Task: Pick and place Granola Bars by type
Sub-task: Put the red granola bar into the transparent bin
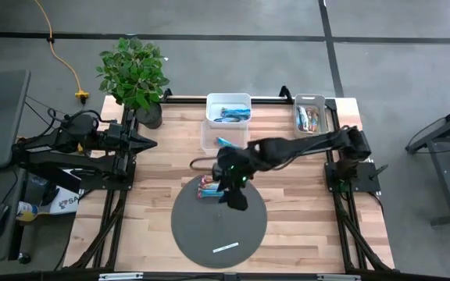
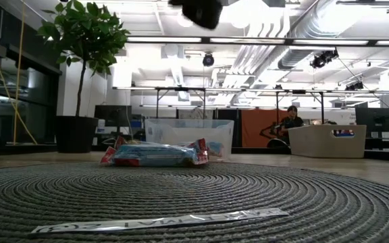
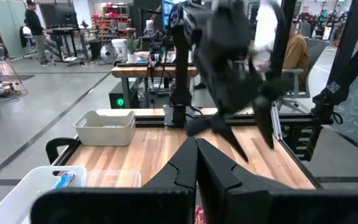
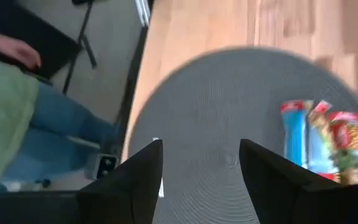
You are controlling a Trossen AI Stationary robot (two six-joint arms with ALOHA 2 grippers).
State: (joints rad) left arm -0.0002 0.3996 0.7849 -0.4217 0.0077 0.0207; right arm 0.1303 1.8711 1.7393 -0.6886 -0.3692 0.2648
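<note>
A small pile of granola bars (image 1: 209, 188) (image 2: 155, 154), blue and red-pink, lies on the far left part of the round grey mat (image 1: 219, 234). My right gripper (image 1: 235, 201) (image 4: 201, 158) hangs open above the mat, just right of the pile and touching nothing. The right wrist view shows the pile (image 4: 319, 140) off to one side of the fingers. More bars lie in the white bin (image 1: 229, 109) and in the bin at the far right (image 1: 311, 117). My left gripper (image 1: 148, 143) (image 3: 196, 149) waits shut at the table's left edge.
A thin white strip (image 1: 226, 248) (image 2: 161, 221) lies on the mat's near part. A clear bin (image 1: 213, 136) stands just beyond the mat. A potted plant (image 1: 135, 74) is at the far left corner. A person (image 4: 17, 118) stands near the table's front edge.
</note>
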